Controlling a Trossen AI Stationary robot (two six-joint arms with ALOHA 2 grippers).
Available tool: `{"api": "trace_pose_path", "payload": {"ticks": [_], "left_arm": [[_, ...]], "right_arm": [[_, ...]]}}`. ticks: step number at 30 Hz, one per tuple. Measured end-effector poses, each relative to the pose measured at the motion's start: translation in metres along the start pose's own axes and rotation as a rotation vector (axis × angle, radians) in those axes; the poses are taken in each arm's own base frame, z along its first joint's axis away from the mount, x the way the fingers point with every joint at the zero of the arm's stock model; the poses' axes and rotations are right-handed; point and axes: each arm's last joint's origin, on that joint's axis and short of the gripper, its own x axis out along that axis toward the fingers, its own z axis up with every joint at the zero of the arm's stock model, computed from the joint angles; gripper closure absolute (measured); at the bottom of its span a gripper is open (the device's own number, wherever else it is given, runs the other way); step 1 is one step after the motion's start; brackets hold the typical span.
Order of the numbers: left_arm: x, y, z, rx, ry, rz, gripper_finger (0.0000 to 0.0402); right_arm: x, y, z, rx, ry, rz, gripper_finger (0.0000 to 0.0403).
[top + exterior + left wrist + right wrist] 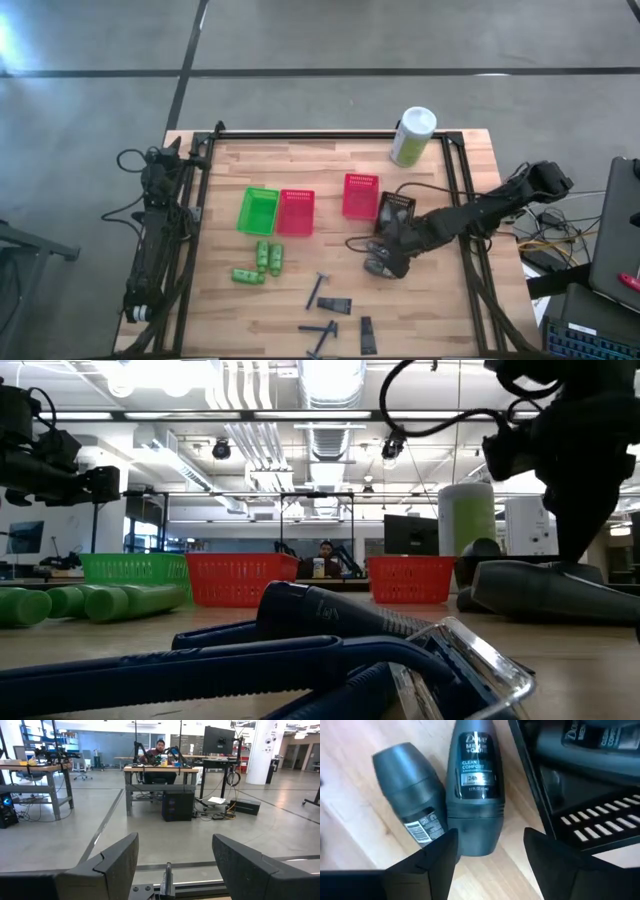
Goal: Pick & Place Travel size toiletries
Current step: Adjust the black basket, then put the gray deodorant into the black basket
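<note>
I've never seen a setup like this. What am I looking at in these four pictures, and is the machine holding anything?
Two robot arms work at a wooden table. One picture looks straight down, one looks level across the tabletop, and one comes from each arm's wrist. The left end effector waits at the table's edge, open and empty. The right end effector is open over two grey deodorant containers lying beside a black basket; nothing is held. Green bottles, razors and coloured baskets also lie there.

Bright overhead lighting; low-view foreground blurred, perhaps razors [330, 650].
</note>
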Motion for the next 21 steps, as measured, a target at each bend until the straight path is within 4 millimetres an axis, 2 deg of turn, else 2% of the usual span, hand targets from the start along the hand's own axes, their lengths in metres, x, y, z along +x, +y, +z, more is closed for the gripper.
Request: {"api": "trace_pose_path", "payload": {"ticks": [5,9,12,17,21], "left_arm": [[0.000,0.000,0.000,0.000,0.000,0.000,0.0142],[0.000,0.000,0.000,0.000,0.000,0.000,0.0142],[0.000,0.000,0.000,0.000,0.000,0.000,0.0142],[0.000,0.000,0.000,0.000,0.000,0.000,0.0142],[0.000,0.000,0.000,0.000,0.000,0.000,0.0142]], "right_arm": [[0.002,-0.019,0.005,0.061,0.013,-0.158,0.0183],[0.002,-0.025,0.007,0.053,0.033,-0.181,0.0182],[-0.003,-0.023,0.008,0.050,0.032,-0.121,0.0178],[-0.015,-0.006,0.008,-0.022,-0.012,0.095,0.0169],[-0.013,0.007,0.004,-0.083,-0.033,0.167,0.0155]]}}
